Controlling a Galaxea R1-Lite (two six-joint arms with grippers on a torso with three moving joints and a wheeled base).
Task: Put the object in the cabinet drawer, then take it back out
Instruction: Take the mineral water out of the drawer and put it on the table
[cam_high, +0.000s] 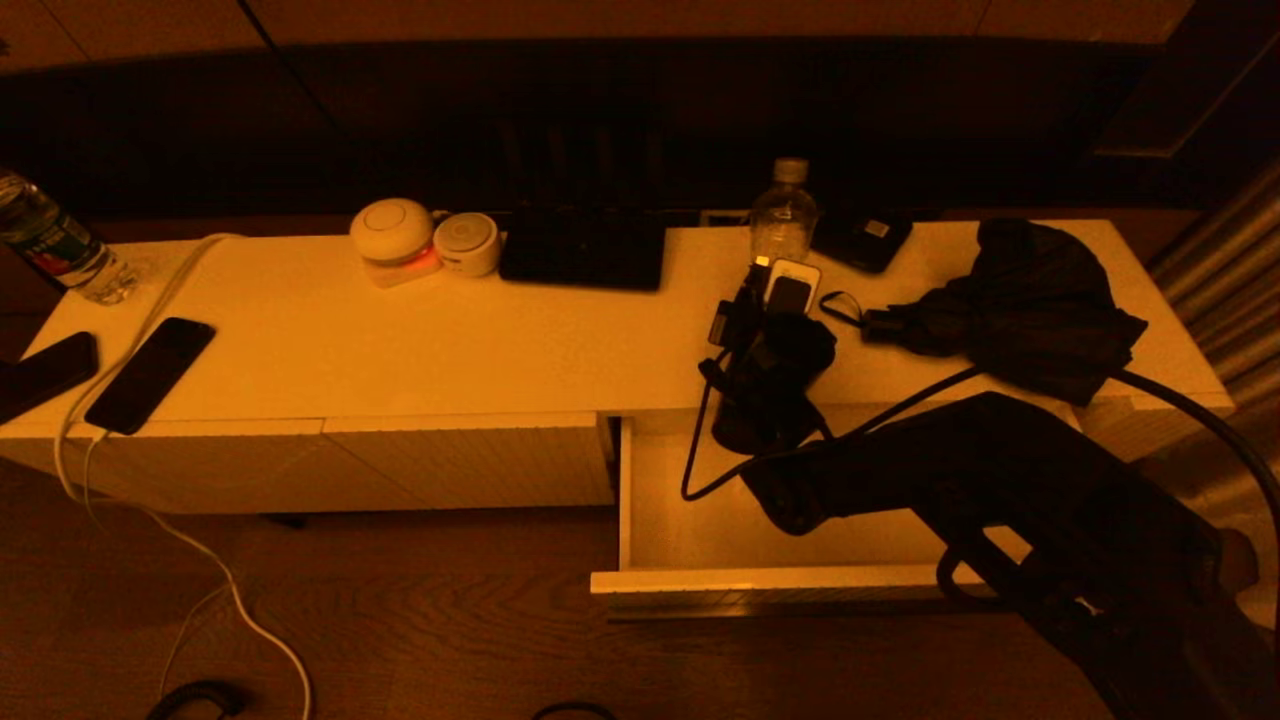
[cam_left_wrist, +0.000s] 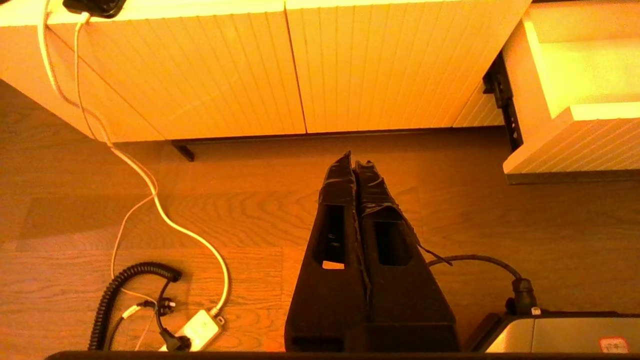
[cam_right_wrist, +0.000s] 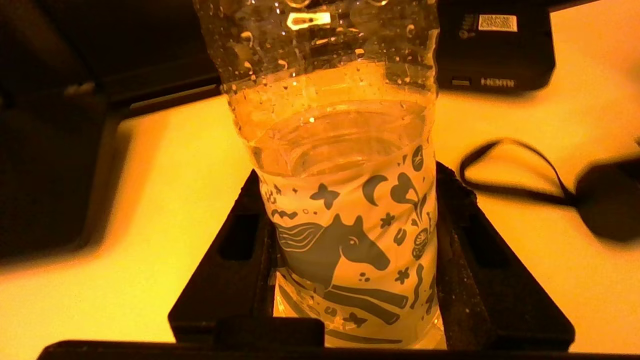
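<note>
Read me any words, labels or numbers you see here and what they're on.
"HDMI", probably: blurred white lettering on the black box behind the bottle.
Sticker on that box: too small to read.
Bottle label: horse and star drawings, no words.
Far-left bottle label: too small to read.

Clear bottle (cam_right_wrist: 345, 200) upright between the jaws of the right gripper (cam_right_wrist: 350, 280), one dark finger (cam_right_wrist: 235, 270) against each side of its lower body. Part full of water, droplets on the inside wall above the waterline. White label round the lower half, printed with a horse, a moon, stars and a butterfly. Beneath and around, pale cabinet (cam_right_wrist: 125, 240) top. Behind the bottle to the far right, a black box (cam_right_wrist: 495, 45) with a small white sticker. On the right, a thin black strap loop (cam_right_wrist: 510, 165) leading to a dark blurred object (cam_right_wrist: 610, 200). On the far left, a large dark shape (cam_right_wrist: 45, 165), too blurred to tell.
</note>
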